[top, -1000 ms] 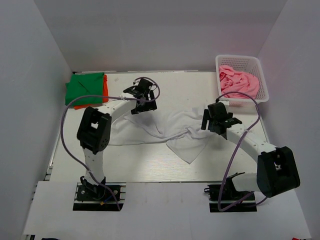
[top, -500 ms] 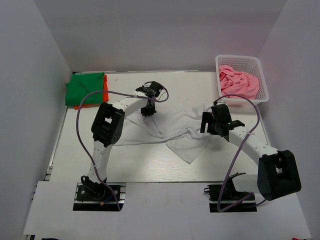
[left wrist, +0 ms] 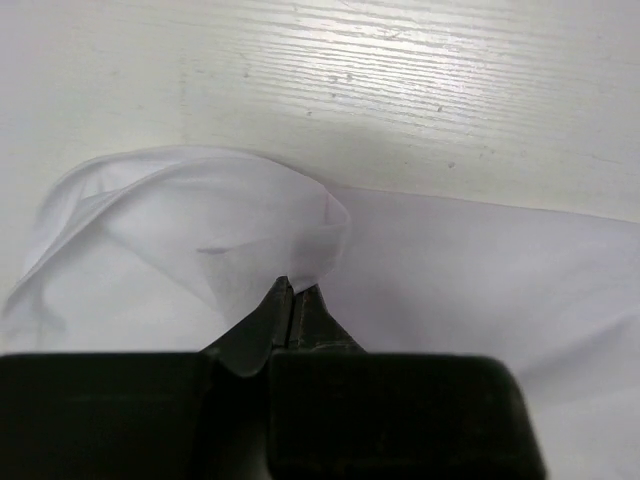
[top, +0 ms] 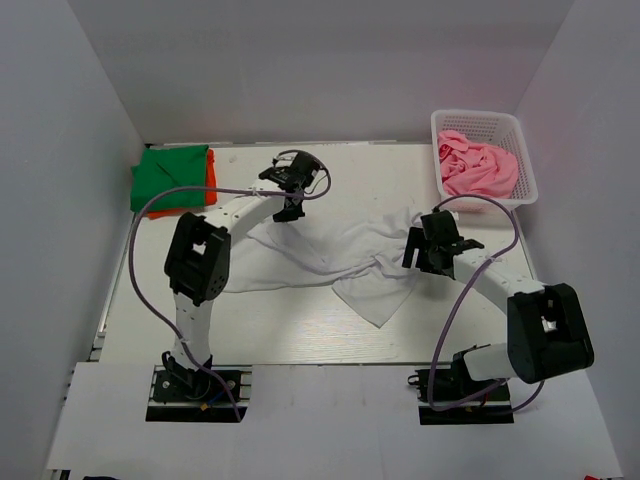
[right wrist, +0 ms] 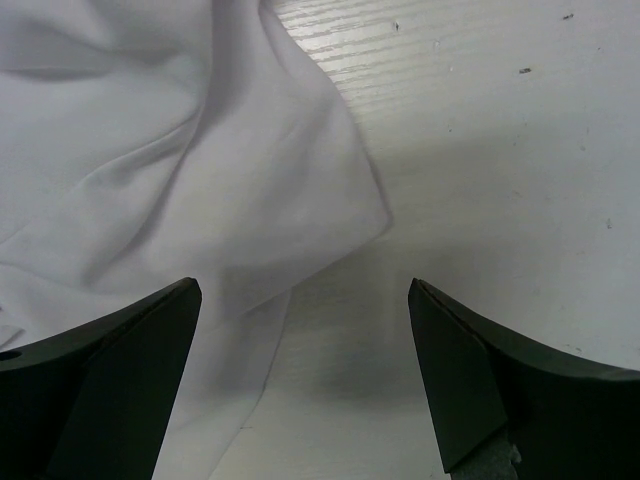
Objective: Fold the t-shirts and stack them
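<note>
A crumpled white t-shirt (top: 330, 258) lies spread across the middle of the table. My left gripper (top: 288, 211) is at the shirt's far left edge, shut on a raised fold of the white cloth (left wrist: 250, 230), which runs into the tips of my left gripper (left wrist: 292, 290). My right gripper (top: 418, 248) stands open over the shirt's right edge (right wrist: 300, 200), its fingers (right wrist: 130, 340) wide apart, cloth and bare table between them. A folded green t-shirt (top: 172, 177) lies on an orange one (top: 211, 184) at the far left. A pink t-shirt (top: 478, 166) sits bunched in the basket.
The white lattice basket (top: 478, 118) stands at the far right corner. White walls enclose the table on three sides. Purple cables loop off both arms. Bare wooden tabletop (top: 300, 335) shows in front of the shirt.
The left gripper has gone from open to shut on the white shirt's far edge, swinging right and then back a little. The right gripper shifted slightly and stays open.
</note>
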### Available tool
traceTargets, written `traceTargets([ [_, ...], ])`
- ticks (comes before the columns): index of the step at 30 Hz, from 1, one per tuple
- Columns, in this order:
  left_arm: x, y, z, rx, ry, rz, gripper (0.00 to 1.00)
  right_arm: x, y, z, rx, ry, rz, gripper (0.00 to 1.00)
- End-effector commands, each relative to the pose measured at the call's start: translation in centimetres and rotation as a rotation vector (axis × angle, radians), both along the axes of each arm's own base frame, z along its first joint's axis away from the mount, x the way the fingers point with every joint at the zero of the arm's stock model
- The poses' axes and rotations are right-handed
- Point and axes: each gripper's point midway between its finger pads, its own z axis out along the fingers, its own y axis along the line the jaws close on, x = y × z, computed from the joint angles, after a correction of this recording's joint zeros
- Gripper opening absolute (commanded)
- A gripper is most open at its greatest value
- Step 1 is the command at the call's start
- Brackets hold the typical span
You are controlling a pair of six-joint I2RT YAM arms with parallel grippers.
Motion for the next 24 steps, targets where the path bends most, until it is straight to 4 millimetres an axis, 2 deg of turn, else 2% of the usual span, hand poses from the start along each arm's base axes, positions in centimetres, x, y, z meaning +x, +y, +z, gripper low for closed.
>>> traceTargets([
  [1,-0.2,0.8,4.6,-0.023,-0.113,0.024,0.0,2.3,0.0,1.0,0.022,-0.054,-0.062,0.9],
  [6,-0.4,1.3,5.2,-0.026,-0.145,0.041,0.0,3.3,-0.3,0.8,0.029,-0.059,-0.077,0.88],
  [8,-0.6,1.5,6.0,-0.035,-0.159,0.042,0.0,3.6,-0.5,0.6,0.033,-0.065,-0.091,0.88],
  [10,-0.9,1.6,6.3,-0.048,-0.171,0.049,0.0,3.8,-0.9,0.1,0.026,-0.053,-0.105,0.83],
  [11,-1.2,1.8,5.9,-0.04,-0.16,0.049,0.0,3.8,-1.1,-0.2,0.026,-0.043,-0.115,0.82],
  [12,-1.0,1.8,6.5,-0.045,-0.181,0.053,0.0,3.9,-1.1,-0.4,0.029,-0.04,-0.116,0.82],
  [13,-1.2,2.0,6.1,-0.038,-0.172,0.053,0.0,4.0,-1.6,-0.6,0.026,-0.037,-0.132,0.8],
  [17,-1.7,2.4,6.4,-0.039,-0.18,0.066,0.0,3.9,-2.1,-1.3,0.032,-0.015,-0.151,0.59],
  [18,-1.8,2.5,6.1,-0.04,-0.175,0.073,0.0,3.9,-2.1,-1.4,0.04,-0.015,-0.154,0.43],
  [20,-1.9,2.5,6.5,-0.045,-0.182,0.073,0.0,3.6,-1.8,-1.9,0.067,-0.005,-0.14,0.37],
  [24,-1.7,2.4,6.6,-0.05,-0.19,0.073,0.0,4.0,-1.4,-1.3,0.102,-0.037,-0.104,0.18],
])
